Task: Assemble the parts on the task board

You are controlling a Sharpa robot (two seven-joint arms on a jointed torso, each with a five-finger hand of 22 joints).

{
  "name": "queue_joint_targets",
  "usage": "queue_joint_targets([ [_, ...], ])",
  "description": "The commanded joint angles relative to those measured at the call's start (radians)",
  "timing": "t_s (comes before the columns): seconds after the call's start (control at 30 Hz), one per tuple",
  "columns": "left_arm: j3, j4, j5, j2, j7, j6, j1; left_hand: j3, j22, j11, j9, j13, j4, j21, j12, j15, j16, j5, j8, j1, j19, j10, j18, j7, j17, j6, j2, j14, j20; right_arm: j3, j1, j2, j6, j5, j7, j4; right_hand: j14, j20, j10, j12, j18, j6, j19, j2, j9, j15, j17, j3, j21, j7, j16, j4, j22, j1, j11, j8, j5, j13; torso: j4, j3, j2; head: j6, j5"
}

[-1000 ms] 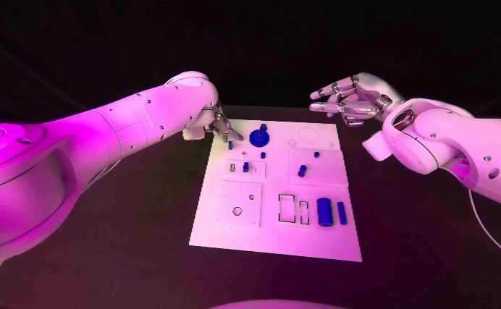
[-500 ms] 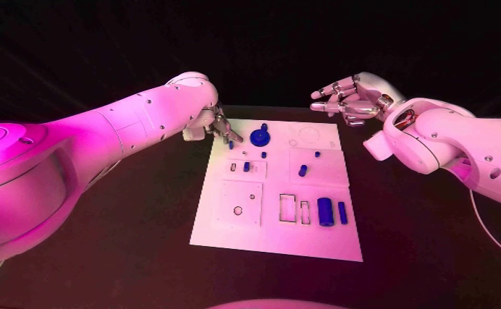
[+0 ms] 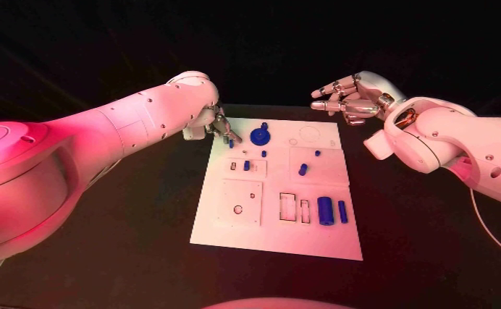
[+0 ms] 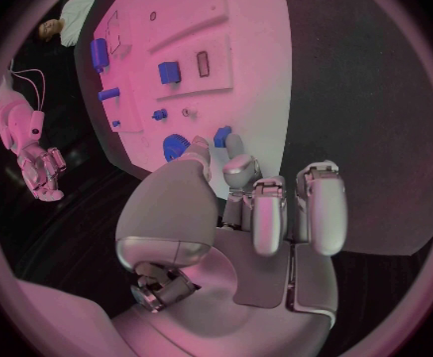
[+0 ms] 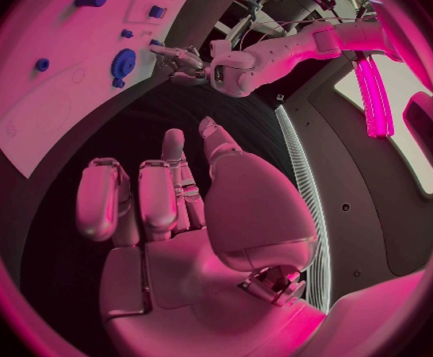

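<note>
The left hand [image 3: 216, 125] reaches over the board's far left corner; its fingertips [image 4: 227, 146] come down at a small blue peg [image 4: 221, 135] at the board's edge, and thumb and finger look closed on it, though the peg is mostly hidden, so I cannot tell for sure that it is gripped; the other fingers are curled alongside. The right hand [image 3: 349, 100] is held above the table beyond the board's far right corner, well apart from every part; its fingers [image 5: 102, 198] are loosely bent and apart, holding nothing.

The board [image 3: 245, 233] is a white plate lying lengthwise in the middle of the table; a round blue gear [image 3: 260, 137] sits near its far edge, just beside the left hand; nearer the middle lie small blue pegs [image 3: 302, 170]; by the near right lie a thick blue cylinder [image 3: 325, 211] and a thinner blue bar [image 3: 342, 212] side by side, next to two empty rectangular slots [image 3: 287, 208]; a square panel with a round hole [image 3: 238, 210] lies at the near left.

The table [image 3: 125, 251] is black and matte; behind it the room is dark, with nothing to make out in the head view; the right wrist view shows a curved pale strip [image 5: 298, 206] away from the table's edge.
</note>
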Motion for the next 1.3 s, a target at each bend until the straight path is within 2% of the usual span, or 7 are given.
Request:
queue_joint_targets([
  [0.03,0.0,-0.003,0.006,0.004,-0.001,0.028,-0.001,-0.003,0.113,0.0,0.002,0.0,-0.006,-0.002,-0.002,0.0,0.002,-0.003,-0.004,0.012,0.038,-0.01,-0.002,-0.001,0.263,-0.009,0.002,0.104,0.004,0.0,-0.001,0.001,0.014,-0.01,0.007,0.001,0.02,-0.003,-0.009,0.005,0.017,-0.007,-0.004,0.009,0.0,0.007,-0.001,-0.006,-0.004,0.0,-0.005,-0.001,-0.001,0.004,-0.001,0.002,0.006,-0.001,-0.0001,-0.0004,0.0,-0.002,0.001],
  [0.4,-0.001,-0.004,0.01,0.007,0.002,0.023,-0.002,0.001,0.112,0.0,0.002,-0.002,-0.012,-0.004,-0.004,0.001,0.002,-0.003,-0.004,0.03,0.037,-0.012,-0.001,-0.001,0.263,-0.009,0.013,0.104,0.004,0.0,-0.001,0.001,0.014,-0.031,0.006,0.001,0.02,-0.003,-0.009,0.005,0.017,-0.007,-0.004,0.009,0.0,0.007,-0.001,-0.006,-0.004,0.0,-0.005,-0.001,-0.001,0.004,-0.001,0.002,0.006,-0.001,0.0006,-0.0001,0.0,-0.005,0.0],
  [0.47,-0.001,-0.003,0.015,0.007,0.005,0.014,-0.002,0.022,0.11,-0.002,0.002,-0.003,-0.026,-0.005,-0.005,0.0,0.002,-0.002,-0.005,0.064,0.037,-0.013,-0.001,-0.003,0.263,-0.01,0.04,0.104,0.004,0.0,-0.001,0.001,0.015,-0.031,0.005,0.001,0.02,-0.003,-0.009,0.005,0.017,-0.007,-0.004,0.009,0.0,0.007,-0.001,-0.006,-0.004,0.0,-0.005,-0.001,-0.001,0.004,-0.001,0.002,0.006,-0.001,0.0007,0.0,0.0,-0.005,0.0],
  [0.57,-0.001,-0.003,0.024,0.006,0.015,-0.001,-0.002,0.125,0.108,-0.014,-0.004,-0.01,-0.101,-0.008,-0.015,-0.01,0.002,0.0,-0.022,0.208,0.035,-0.023,0.001,-0.015,0.263,-0.037,0.112,0.104,-0.001,0.0,-0.001,0.002,0.015,-0.032,0.005,0.001,0.02,-0.003,-0.009,0.005,0.017,-0.007,-0.004,0.009,0.0,0.007,-0.001,-0.006,-0.004,0.0,-0.005,-0.001,-0.001,0.004,-0.001,0.002,0.006,-0.001,-0.0003,-0.0001,0.0,-0.006,0.001],
  [0.63,-0.001,-0.003,0.034,0.006,0.022,-0.008,-0.002,0.185,0.106,-0.01,-0.01,-0.02,-0.134,-0.009,-0.029,-0.01,0.002,0.0,-0.035,0.261,0.034,-0.036,0.001,-0.008,0.263,-0.054,0.123,0.104,-0.005,0.0,-0.001,0.001,0.016,-0.032,0.005,0.001,0.02,-0.003,-0.009,0.005,0.017,-0.007,-0.004,0.009,0.0,0.007,-0.001,-0.006,-0.005,0.0,-0.005,-0.001,-0.001,0.004,-0.001,0.002,0.006,-0.001,-0.0003,0.0002,0.0,-0.007,0.0],
  [1.03,0.0,0.032,0.104,-0.022,0.071,-0.065,-0.002,0.517,0.101,0.008,0.002,-0.047,-0.144,-0.018,-0.052,0.004,0.002,-0.005,-0.027,0.175,0.031,-0.039,0.002,0.008,0.263,-0.051,0.002,0.104,0.009,0.0,-0.001,-0.002,0.023,-0.032,0.0,-0.001,0.019,-0.003,-0.009,0.005,0.017,-0.007,-0.005,0.01,0.0,0.007,-0.003,-0.006,-0.006,0.0,-0.007,-0.002,-0.003,0.007,-0.001,0.002,0.007,-0.002,0.0007,0.0002,-0.002,-0.009,-0.002],
  [1.3,0.0,0.131,0.133,-0.086,0.071,-0.094,-0.002,0.602,0.104,0.005,0.013,-0.044,-0.162,-0.018,-0.046,0.004,0.002,-0.002,-0.016,0.133,0.032,-0.031,0.002,0.007,0.263,-0.049,-0.031,0.104,0.008,-0.001,-0.001,-0.004,0.026,-0.032,-0.002,-0.001,0.019,-0.003,-0.009,0.005,0.017,-0.007,-0.006,0.01,0.0,0.007,-0.004,-0.006,-0.006,0.0,-0.008,-0.002,-0.003,0.007,-0.001,0.002,0.007,-0.002,0.0016,0.0014,-0.002,-0.008,0.002],
])
